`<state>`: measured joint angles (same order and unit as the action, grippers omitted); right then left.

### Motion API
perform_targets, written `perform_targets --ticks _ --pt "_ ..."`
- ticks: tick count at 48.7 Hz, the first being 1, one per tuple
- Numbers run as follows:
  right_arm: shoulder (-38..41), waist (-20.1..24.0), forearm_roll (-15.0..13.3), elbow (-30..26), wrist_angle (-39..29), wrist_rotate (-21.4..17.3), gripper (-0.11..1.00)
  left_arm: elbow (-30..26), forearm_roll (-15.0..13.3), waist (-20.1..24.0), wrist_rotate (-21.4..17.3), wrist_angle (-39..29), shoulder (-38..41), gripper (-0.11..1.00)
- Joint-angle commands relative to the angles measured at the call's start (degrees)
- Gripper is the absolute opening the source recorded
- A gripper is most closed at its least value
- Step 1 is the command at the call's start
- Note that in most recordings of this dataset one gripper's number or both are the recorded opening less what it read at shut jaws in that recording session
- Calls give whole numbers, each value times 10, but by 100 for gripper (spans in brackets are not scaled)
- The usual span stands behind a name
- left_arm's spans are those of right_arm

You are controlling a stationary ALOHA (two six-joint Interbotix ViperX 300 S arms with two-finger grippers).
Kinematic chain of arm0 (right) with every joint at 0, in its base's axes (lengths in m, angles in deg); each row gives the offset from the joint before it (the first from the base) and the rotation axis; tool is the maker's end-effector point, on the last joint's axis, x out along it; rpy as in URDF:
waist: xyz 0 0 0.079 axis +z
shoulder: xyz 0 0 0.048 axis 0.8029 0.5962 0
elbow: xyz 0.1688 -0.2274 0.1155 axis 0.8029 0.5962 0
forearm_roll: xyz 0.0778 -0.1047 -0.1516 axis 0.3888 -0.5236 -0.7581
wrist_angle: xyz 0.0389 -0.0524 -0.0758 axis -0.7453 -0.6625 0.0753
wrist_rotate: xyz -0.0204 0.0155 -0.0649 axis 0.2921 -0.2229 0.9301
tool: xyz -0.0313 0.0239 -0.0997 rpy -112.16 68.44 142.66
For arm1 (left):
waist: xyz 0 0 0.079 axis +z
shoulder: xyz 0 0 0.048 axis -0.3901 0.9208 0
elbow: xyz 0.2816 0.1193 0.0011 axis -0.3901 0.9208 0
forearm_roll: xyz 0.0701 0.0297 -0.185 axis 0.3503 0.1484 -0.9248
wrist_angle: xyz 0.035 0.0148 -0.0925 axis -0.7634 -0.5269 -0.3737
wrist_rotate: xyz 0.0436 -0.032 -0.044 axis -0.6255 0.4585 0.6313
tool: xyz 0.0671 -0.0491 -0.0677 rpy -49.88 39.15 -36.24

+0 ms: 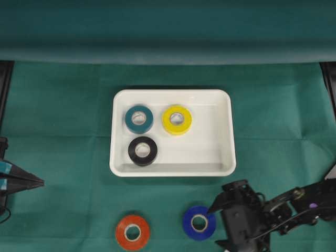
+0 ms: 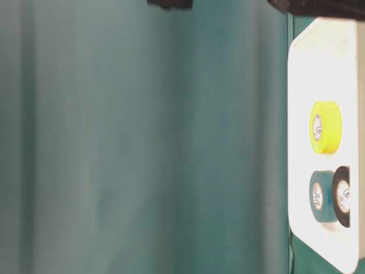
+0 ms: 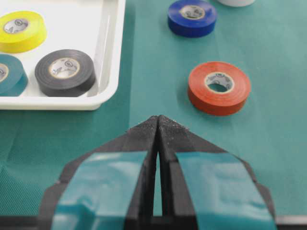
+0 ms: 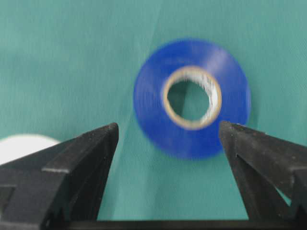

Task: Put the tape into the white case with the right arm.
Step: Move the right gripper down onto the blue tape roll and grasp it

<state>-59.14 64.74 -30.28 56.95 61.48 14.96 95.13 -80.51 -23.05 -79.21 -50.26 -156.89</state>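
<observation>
The white case (image 1: pixel 173 170) lies mid-table and holds a teal roll (image 1: pixel 139 119), a yellow roll (image 1: pixel 177 119) and a black roll (image 1: pixel 143 150). A blue tape (image 1: pixel 199 222) and an orange tape (image 1: pixel 132 231) lie flat on the green cloth in front of it. My right gripper (image 1: pixel 214 227) is open just right of the blue tape. In the right wrist view the gripper (image 4: pixel 168 125) has its jaws spread wide, and the blue tape (image 4: pixel 235 100) is slightly blurred, its near edge showing between the tips with nothing gripped. My left gripper (image 1: pixel 39 182) rests shut at the left edge.
The left wrist view shows the shut fingers (image 3: pixel 158 119), with the orange tape (image 3: pixel 219 87) and the case's rim (image 3: pixel 108 72) ahead. A white rounded object (image 3: pixel 236 2) lies beyond the blue tape (image 3: pixel 192 17), and this white object (image 4: pixel 24 143) also shows by my right gripper's left finger.
</observation>
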Motion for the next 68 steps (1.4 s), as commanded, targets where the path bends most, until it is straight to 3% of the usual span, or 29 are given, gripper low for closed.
perform_targets --ticks 1,60,68 --pt "7 3 -2 -26 4 0 55 -6 0 1 1 5 5 0" --pt "83 5 -2 -62 4 -1 55 -5 0 1 1 6 4 0" --pt "83 5 -2 -63 4 -4 47 -6 0 1 0 6 5 0"
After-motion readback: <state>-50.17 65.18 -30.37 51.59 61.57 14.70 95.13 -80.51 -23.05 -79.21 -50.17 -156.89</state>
